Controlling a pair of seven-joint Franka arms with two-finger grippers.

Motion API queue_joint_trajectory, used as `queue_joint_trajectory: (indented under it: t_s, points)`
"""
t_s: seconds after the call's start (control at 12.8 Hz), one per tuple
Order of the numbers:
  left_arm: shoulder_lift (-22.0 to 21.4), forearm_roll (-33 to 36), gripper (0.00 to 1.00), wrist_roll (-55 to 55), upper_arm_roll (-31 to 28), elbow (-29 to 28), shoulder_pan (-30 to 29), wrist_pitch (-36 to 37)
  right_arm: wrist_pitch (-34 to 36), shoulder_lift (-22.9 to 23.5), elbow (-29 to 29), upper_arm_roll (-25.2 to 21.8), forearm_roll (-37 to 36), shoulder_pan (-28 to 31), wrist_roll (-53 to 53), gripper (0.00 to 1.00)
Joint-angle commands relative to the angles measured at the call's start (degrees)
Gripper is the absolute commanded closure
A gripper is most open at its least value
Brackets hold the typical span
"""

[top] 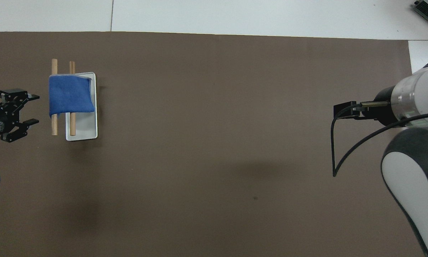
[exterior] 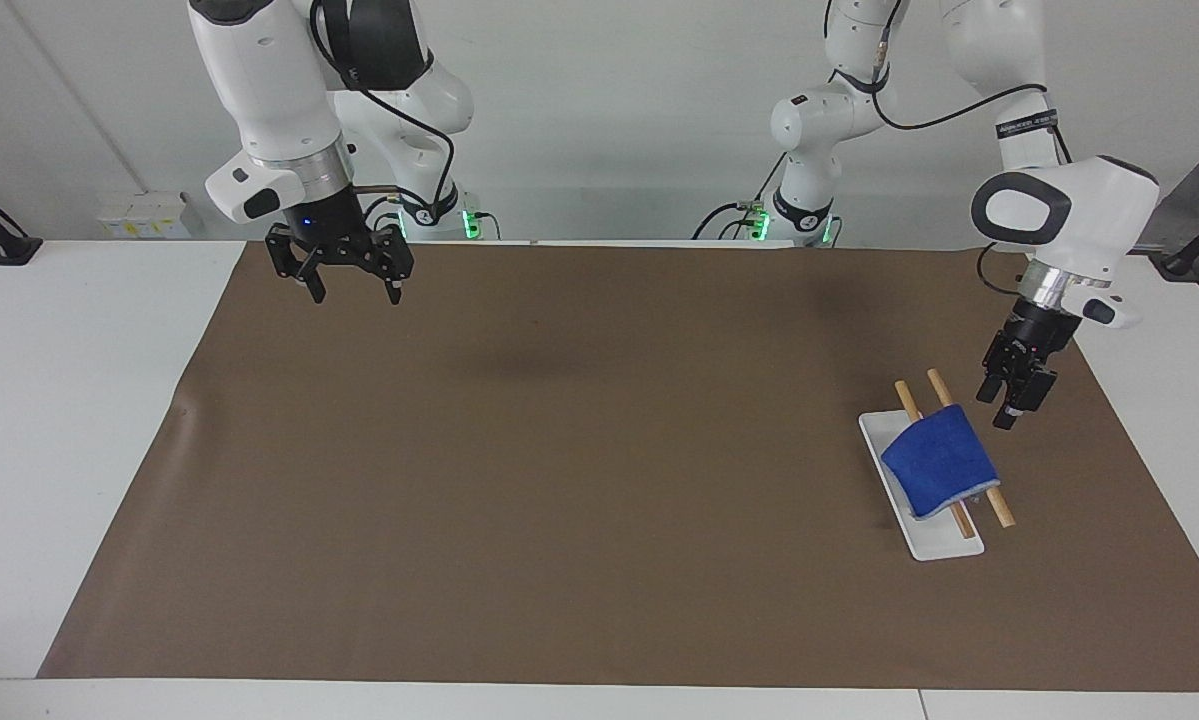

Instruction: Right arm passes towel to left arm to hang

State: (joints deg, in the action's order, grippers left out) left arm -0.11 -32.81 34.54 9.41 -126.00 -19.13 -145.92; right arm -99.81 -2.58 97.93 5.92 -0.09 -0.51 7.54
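Observation:
The blue towel (exterior: 939,460) (top: 71,98) hangs folded over two wooden rods (exterior: 999,512) (top: 54,126) that stand on a white base (exterior: 944,545) (top: 85,130) toward the left arm's end of the table. My left gripper (exterior: 1007,408) (top: 33,109) hovers just beside the rods, open, holding nothing and clear of the towel. My right gripper (exterior: 357,296) waits open and empty above the brown mat's edge at the right arm's end. In the overhead view the right arm's wrist (top: 410,96), its cable and part of the arm below show.
A brown mat (exterior: 559,480) (top: 214,150) covers most of the white table (exterior: 69,400). A thick black cable (top: 337,150) loops down from the right wrist.

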Motion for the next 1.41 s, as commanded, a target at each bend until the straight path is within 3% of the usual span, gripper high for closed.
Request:
queue_joint_trajectory:
  t_s: [0.0, 0.31, 0.55, 0.78, 1.02, 1.33]
  points:
    - [-1.6, 1.7, 0.19, -0.9, -1.3, 4.2, -1.6, 9.3, 3.9, 0.4, -2.5, 0.2, 0.1, 0.2, -2.4, 0.0]
    - [-1.0, 16.3, 0.16, -1.0, -1.5, 18.7, -2.8, 30.5, 6.0, 0.4, -2.7, 0.1, 3.1, 0.4, -2.4, 0.0]
    - [-0.9, 23.2, 0.15, -1.3, -0.7, 23.5, -1.4, 37.9, 5.9, -0.2, -1.4, 0.1, 3.3, 0.3, -2.3, 0.0]
    - [0.2, 30.9, 0.14, -5.9, -0.5, 29.3, 4.6, 45.7, 5.9, -0.3, -1.4, 0.1, 3.3, 0.3, -2.3, 0.0]
    - [1.3, 31.8, 0.14, -13.6, -0.4, 34.0, 6.4, 51.9, 5.2, -0.3, -1.4, 0.1, 2.1, 0.2, -2.4, 0.0]
    - [2.1, 34.4, 0.11, -19.3, 0.0, 36.2, 10.2, 54.9, 5.7, -0.4, -1.3, 0.1, 0.5, 0.2, -2.4, 0.0]
